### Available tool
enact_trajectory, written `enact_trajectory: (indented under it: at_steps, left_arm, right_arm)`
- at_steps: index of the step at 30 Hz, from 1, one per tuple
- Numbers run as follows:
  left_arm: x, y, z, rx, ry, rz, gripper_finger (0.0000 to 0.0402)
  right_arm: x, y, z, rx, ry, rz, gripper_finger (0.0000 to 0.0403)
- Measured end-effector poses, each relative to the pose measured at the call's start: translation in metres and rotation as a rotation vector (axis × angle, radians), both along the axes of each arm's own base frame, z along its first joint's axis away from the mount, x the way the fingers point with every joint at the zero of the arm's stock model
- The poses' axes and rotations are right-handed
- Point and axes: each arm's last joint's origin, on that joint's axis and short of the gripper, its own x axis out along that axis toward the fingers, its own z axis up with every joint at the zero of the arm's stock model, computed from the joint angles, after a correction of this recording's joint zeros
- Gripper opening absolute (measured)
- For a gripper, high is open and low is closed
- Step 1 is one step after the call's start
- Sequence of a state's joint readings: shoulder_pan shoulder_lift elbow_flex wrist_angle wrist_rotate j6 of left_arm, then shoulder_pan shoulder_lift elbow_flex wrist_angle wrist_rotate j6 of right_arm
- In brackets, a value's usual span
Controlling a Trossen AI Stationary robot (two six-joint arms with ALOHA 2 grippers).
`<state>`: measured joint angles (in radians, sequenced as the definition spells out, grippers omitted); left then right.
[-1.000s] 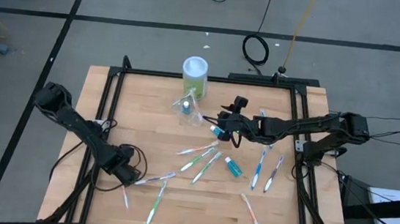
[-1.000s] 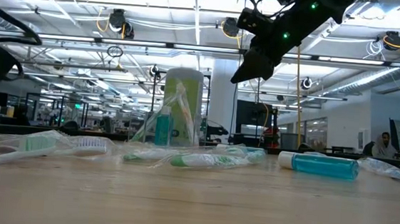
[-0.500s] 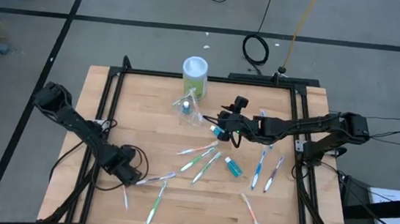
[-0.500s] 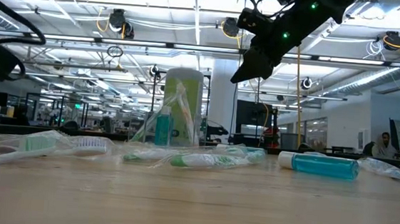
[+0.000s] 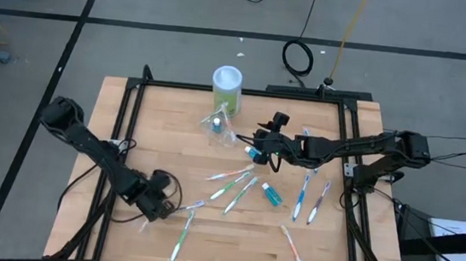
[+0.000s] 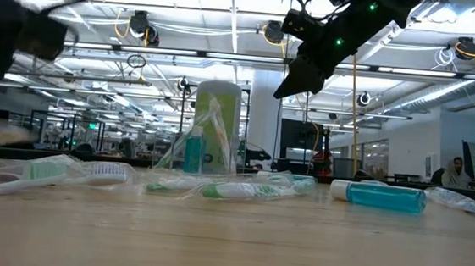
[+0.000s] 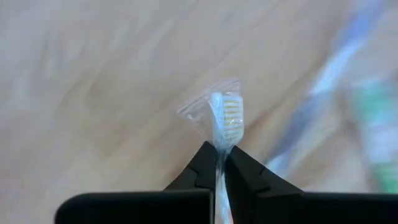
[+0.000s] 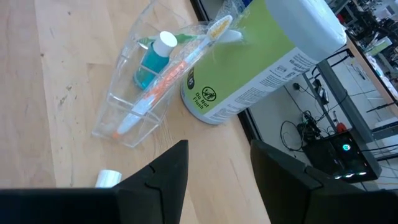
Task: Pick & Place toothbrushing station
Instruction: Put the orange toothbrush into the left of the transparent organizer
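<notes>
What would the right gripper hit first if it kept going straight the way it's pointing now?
Probably the toothbrushing station, which lies straight ahead of the right gripper, with the green canister just behind it. Depth is hard to judge.

The toothbrushing station, a clear plastic holder, stands upright on the table, holding an orange toothbrush and blue bottle.

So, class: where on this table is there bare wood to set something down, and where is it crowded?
Bare: the left strip of the table beside the green canister, and the front right corner. Crowded: the middle, around the wrapped toothbrushes and the clear holder.
</notes>
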<state>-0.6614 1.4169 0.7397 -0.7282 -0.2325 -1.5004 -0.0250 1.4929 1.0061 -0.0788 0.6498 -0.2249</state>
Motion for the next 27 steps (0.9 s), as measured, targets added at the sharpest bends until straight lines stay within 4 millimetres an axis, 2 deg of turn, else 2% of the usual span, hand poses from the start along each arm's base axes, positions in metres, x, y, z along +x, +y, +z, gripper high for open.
enact_trajectory:
  at_steps: [5,10,13,20,27]
  left_arm:
    - [0.016,0.006,0.033,0.242,-0.221,-0.093,0.0023]
    - [0.031,0.029,0.058,0.551,-0.409,0.034,0.0043]
    - [0.039,0.048,0.067,0.664,-0.423,0.081,0.0041]
    - [0.068,0.097,0.084,0.780,-0.440,0.135,0.0019]
    - [0.094,0.148,0.112,0.967,-0.502,0.090,0.0029]
  right_arm:
    - [0.000,0.000,0.000,0.000,0.000,0.000,0.0165]
    - [0.000,0.000,0.000,0.001,0.000,-0.001,0.0165]
    - [0.000,0.000,0.000,0.004,0.000,-0.003,0.0165]
    - [0.000,0.003,-0.001,0.087,-0.060,-0.039,0.0165]
    - [-0.001,0.007,-0.010,0.258,-0.079,0.068,0.0165]
